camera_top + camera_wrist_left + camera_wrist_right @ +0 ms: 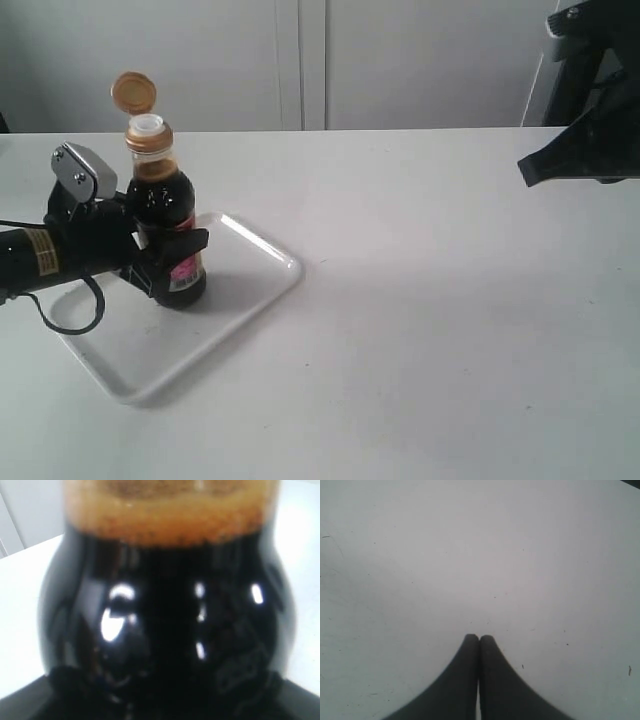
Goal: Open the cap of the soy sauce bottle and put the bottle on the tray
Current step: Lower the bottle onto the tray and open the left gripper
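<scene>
Two jaws pinched the soy sauce bottle (160, 200), upright on the tray (262, 248).
The left gripper (168, 252) held its belly, long axis vertical, cap (133, 92) flipped open above; tray rim lay close beyond the jaws, bare table (450, 330) past that; the right gripper (479, 641), pressed together, hung well apart.

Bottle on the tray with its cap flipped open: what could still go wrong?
The cap is open and sauce reaches the neck, so any tilt could spill it. The left tool grips the bottle; if it drags sideways while letting go, the bottle might topple on the tray.
</scene>
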Action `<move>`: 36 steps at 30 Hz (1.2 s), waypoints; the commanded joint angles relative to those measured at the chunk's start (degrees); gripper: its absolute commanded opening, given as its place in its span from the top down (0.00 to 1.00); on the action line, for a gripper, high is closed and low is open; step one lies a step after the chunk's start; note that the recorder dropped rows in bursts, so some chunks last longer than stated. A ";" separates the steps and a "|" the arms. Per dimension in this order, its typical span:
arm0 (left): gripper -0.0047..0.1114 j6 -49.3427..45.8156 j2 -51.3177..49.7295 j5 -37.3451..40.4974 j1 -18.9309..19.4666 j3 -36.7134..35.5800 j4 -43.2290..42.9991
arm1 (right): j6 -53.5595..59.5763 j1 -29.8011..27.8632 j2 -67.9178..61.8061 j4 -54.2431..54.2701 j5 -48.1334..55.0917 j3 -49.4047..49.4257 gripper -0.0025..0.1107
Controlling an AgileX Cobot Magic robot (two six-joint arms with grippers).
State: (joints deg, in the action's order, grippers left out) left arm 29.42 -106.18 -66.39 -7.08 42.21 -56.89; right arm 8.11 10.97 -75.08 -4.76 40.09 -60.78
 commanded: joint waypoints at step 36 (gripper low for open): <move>0.05 3.41 7.14 -2.04 0.05 -0.48 3.73 | -0.20 -0.17 0.12 0.23 0.00 0.24 0.98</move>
State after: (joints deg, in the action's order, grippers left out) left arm 31.55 -100.71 -68.31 -7.08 41.94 -53.59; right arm 8.11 10.97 -75.08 -4.76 40.09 -60.78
